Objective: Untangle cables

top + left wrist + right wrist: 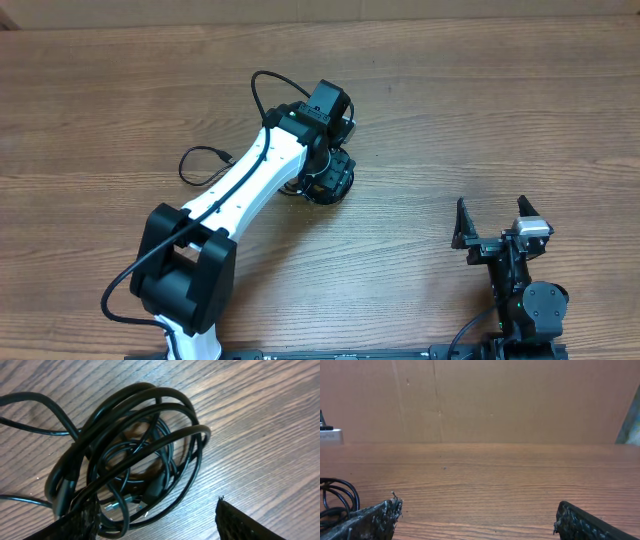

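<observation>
In the left wrist view the cables (135, 455) lie as one coiled black bundle on the wooden table, with small plug ends showing near its lower edge. My left gripper (156, 505) is open just above them. Its left finger (75, 520) overlaps the bundle's lower left side and its right finger (245, 522) is over bare wood. From overhead the left gripper (325, 185) hides most of the bundle; one loose loop with a plug (200, 160) trails out to the left. My right gripper (495, 235) stands open and empty at the near right, far from the cables.
The white left arm (250, 185) reaches diagonally from the near left to the table's middle. A cardboard wall (480, 400) closes off the far side. Black cable loops (337, 497) show at the left edge of the right wrist view.
</observation>
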`<state>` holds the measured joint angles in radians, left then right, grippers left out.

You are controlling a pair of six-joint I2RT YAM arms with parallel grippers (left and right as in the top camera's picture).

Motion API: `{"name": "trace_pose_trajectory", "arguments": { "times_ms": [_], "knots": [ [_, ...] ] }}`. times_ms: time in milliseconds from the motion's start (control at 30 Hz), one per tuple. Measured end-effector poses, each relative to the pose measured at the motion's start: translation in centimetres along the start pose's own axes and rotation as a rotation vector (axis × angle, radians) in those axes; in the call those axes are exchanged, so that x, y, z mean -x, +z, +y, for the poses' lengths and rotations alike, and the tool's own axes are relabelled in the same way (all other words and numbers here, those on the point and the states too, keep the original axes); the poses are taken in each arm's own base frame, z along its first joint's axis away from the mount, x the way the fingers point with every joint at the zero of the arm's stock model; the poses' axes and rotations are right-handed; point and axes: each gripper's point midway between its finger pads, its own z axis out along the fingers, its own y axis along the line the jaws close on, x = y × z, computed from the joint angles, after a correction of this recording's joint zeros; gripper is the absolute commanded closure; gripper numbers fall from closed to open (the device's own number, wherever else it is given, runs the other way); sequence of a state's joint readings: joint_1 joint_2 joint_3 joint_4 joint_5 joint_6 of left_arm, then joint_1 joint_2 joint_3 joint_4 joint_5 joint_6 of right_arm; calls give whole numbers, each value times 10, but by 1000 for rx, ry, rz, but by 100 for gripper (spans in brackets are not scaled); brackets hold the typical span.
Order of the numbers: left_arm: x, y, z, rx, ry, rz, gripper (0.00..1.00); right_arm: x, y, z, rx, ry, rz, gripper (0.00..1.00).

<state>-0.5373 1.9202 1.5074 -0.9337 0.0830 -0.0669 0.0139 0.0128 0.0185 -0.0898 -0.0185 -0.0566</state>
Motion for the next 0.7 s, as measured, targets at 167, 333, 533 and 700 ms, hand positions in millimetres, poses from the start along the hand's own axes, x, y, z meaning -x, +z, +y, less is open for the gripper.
{"name": "trace_pose_trajectory", "arguments": {
  "times_ms": [167, 333, 533, 700],
  "knots": [
    [-4, 23, 3, 9, -4, 44, 24, 0, 0, 0, 0, 0, 0, 0],
    [-10, 40, 6, 15, -7, 86, 24, 0, 0, 0, 0, 0, 0, 0],
    [-9, 40, 6, 14, -3, 80, 51, 0, 0, 0, 0, 0, 0, 0],
    [-13, 37, 6, 17, -15, 104, 80, 0, 0, 0, 0, 0, 0, 0]
  ]
}}
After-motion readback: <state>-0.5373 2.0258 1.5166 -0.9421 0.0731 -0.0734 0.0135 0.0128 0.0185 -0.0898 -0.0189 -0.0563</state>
